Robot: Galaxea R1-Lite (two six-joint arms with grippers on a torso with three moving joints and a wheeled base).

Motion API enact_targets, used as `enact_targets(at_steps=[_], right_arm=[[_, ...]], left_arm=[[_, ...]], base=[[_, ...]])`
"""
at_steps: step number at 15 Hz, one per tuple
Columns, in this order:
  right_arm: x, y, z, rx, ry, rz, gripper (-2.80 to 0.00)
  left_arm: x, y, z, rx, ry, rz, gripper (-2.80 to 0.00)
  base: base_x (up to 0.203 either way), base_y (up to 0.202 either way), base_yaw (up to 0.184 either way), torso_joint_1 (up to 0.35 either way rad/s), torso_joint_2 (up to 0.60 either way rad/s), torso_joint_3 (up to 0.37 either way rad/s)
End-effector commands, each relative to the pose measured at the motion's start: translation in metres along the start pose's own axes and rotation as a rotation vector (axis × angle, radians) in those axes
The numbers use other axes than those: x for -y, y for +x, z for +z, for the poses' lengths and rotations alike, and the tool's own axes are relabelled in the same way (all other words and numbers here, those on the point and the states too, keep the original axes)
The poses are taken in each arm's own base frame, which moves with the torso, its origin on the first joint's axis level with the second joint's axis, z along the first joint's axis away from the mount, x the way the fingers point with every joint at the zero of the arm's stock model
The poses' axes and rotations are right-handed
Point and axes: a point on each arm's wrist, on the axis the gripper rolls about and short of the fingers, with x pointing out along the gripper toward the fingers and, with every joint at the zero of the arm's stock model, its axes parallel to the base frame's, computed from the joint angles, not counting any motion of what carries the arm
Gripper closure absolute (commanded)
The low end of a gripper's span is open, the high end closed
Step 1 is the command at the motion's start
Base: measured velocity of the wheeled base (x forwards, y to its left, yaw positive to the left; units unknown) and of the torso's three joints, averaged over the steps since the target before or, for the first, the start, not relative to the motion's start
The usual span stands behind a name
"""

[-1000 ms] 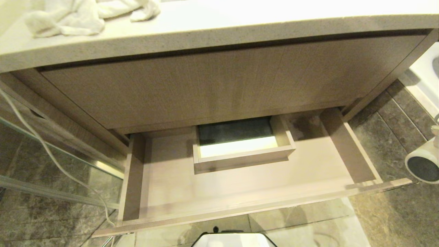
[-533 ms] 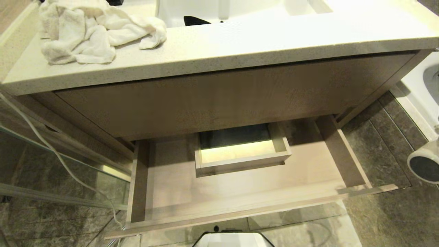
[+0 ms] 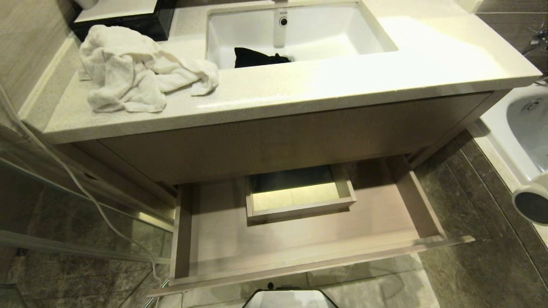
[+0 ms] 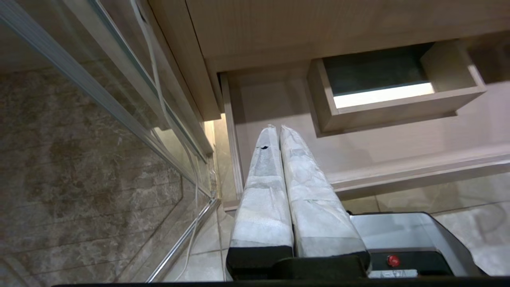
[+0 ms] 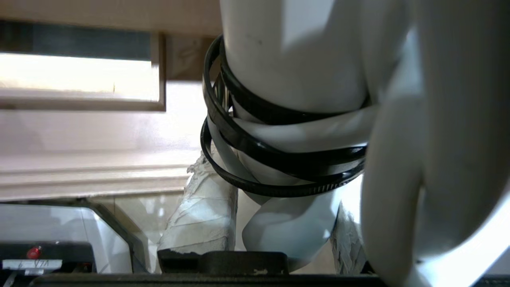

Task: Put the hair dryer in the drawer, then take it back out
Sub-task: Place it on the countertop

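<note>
While drawer (image 3: 299, 252) open, right gripper (image 5: 275, 223) fingers (image 5: 203, 215) clamp hair dryer (image 5: 303, 59).

Head camera overlooks the drawer (image 3: 299, 252); both wrist cameras share it (image 4: 398, 167).

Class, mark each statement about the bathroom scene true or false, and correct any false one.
1. The drawer stands pulled open. True.
2. The hair dryer lies inside the drawer. False: it is outside, past the drawer's right end, held by the right gripper.
3. A white towel lies on the counter, left of the sink. True.
4. The left gripper is wide open. False: its fingers are closed together and hold nothing.
5. The sink is bare. False: something black lies in it.
</note>
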Motion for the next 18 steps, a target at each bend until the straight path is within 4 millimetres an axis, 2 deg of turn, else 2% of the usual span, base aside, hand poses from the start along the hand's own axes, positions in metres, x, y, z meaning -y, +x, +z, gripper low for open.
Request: enact_targets(at_steps=[1, 5, 18], right_arm=[[0.001, 0.001, 0.0, 0.007, -0.004, -0.004, 0.0], [0.003, 0.001, 0.002, 0.014, -0.004, -0.017, 0.0], [0.004, -0.013, 0.009, 0.062, -0.015, -0.047, 0.0]], left_arm=[[0.0, 0.0, 0.0, 0.0, 0.0, 0.0, 0.0], [0.0, 0.0, 0.0, 0.0, 0.0, 0.0, 0.0], [0.0, 0.0, 0.0, -0.001, 0.0, 0.0, 0.0]], base=[[0.0, 0.0, 0.0, 0.339, -0.62, -0.268], [0.0, 0.0, 0.0, 0.183, -0.34, -0.156], [0.0, 0.0, 0.0, 0.0, 0.0, 0.0]])
